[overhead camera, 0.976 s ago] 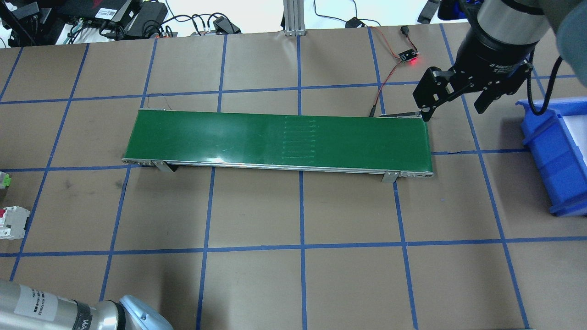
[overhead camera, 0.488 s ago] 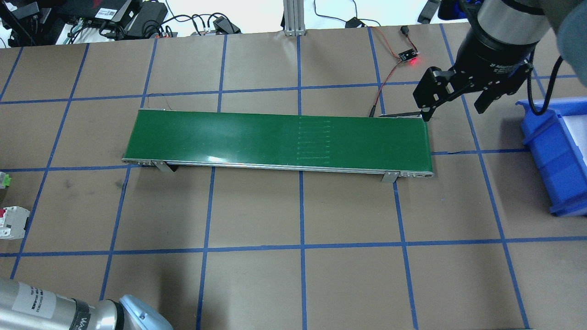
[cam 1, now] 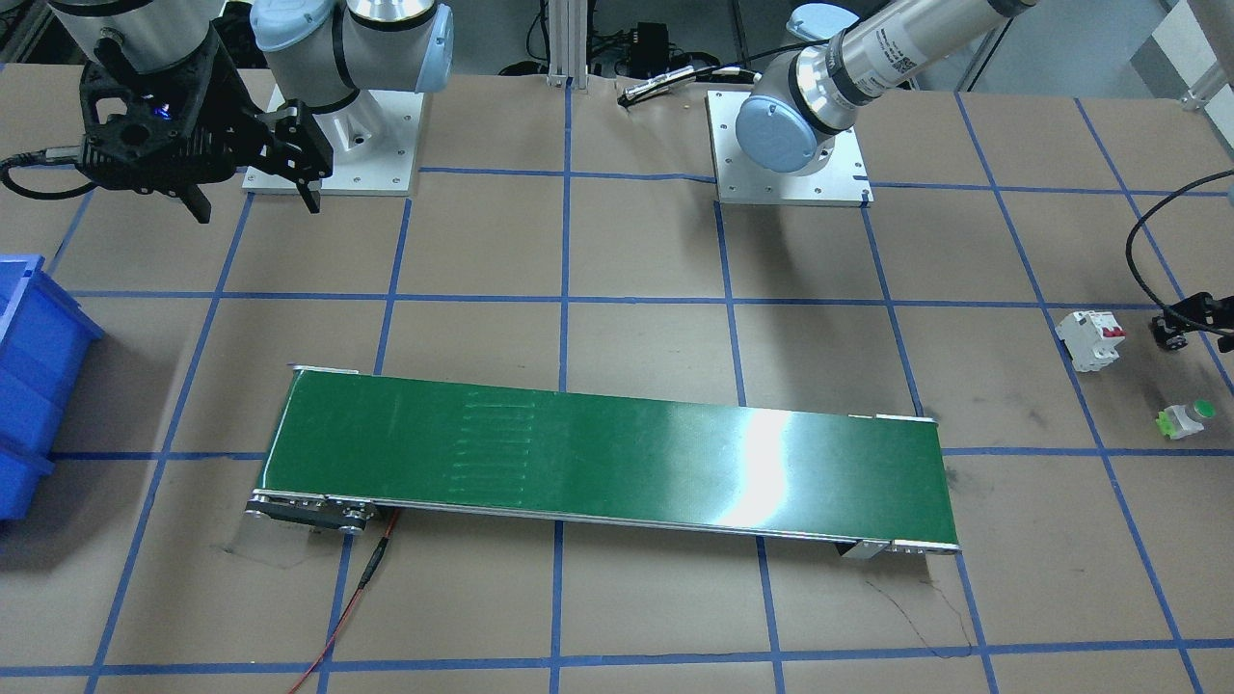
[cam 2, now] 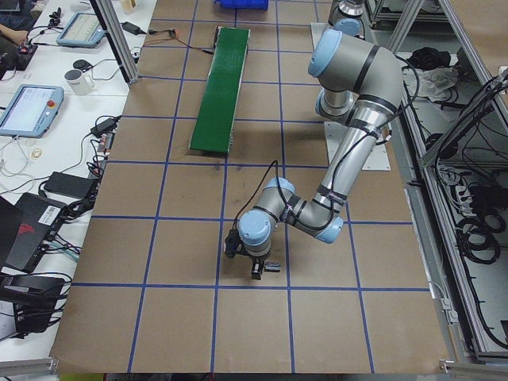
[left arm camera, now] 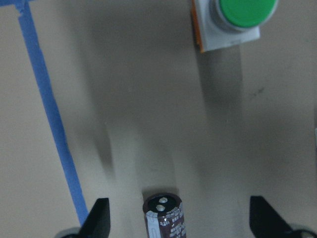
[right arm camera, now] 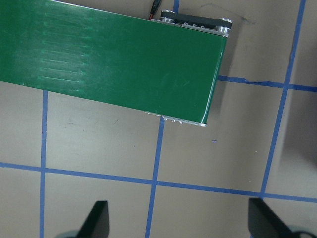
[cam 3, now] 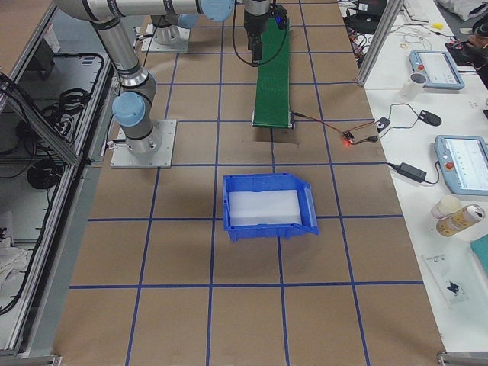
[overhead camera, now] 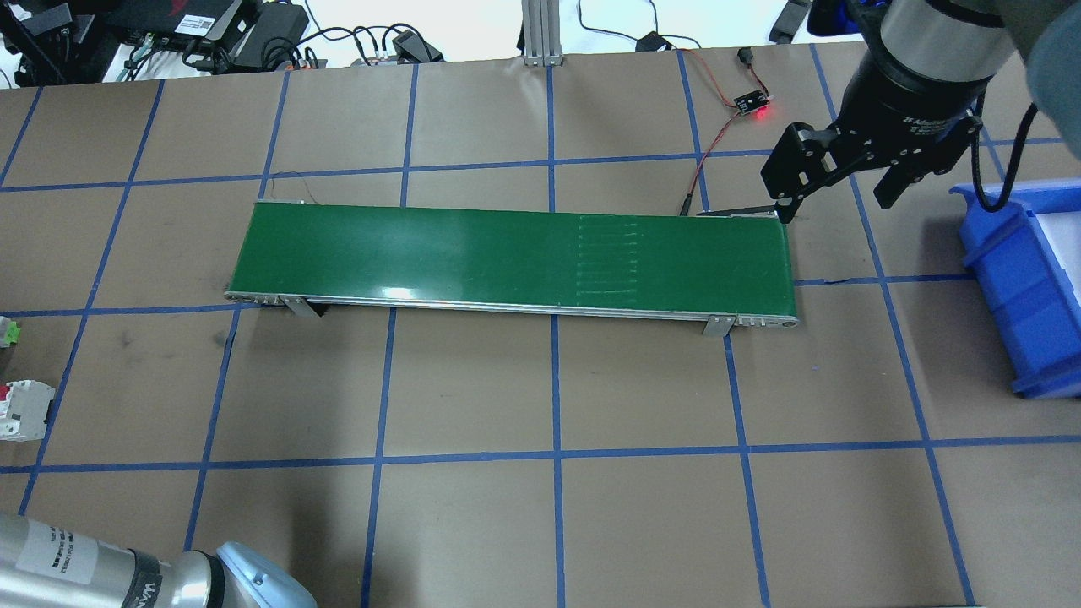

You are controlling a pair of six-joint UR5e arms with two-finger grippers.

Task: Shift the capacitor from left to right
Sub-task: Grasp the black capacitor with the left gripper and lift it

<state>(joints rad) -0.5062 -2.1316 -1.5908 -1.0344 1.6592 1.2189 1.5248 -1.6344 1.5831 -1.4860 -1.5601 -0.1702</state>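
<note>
One capacitor [left arm camera: 163, 220], dark with pale printing on its side and two silver dots on its end, is sitting on the brown table [overhead camera: 642, 380] at the robot's left end. In the left wrist view it is showing between the fingertips [left arm camera: 99, 218] of the left gripper [left arm camera: 182, 220], nearer the view's left fingertip and touching neither. That gripper is standing wide open and gripping nothing. The capacitor is lying down. Beyond it, well apart, one green-capped push button [left arm camera: 245, 12] is sitting on a pale base. Nearer the robot than the button, one white breaker [cam 1: 1091, 339] with red switches is standing on the same end of the table. Toward the middle, one green conveyor belt [overhead camera: 507, 253] is stretching across the table from left to right, with nothing riding on it. The right gripper [overhead camera: 834, 207] is hovering by the belt's near right corner, its jaws spread wide and empty, the bare table showing between them in the right wrist view. Further right, one blue bin [overhead camera: 1013, 279] with a white inside is sitting near the table's right end. Two arms are working at this table. The left one is reaching low over the left end.
</note>
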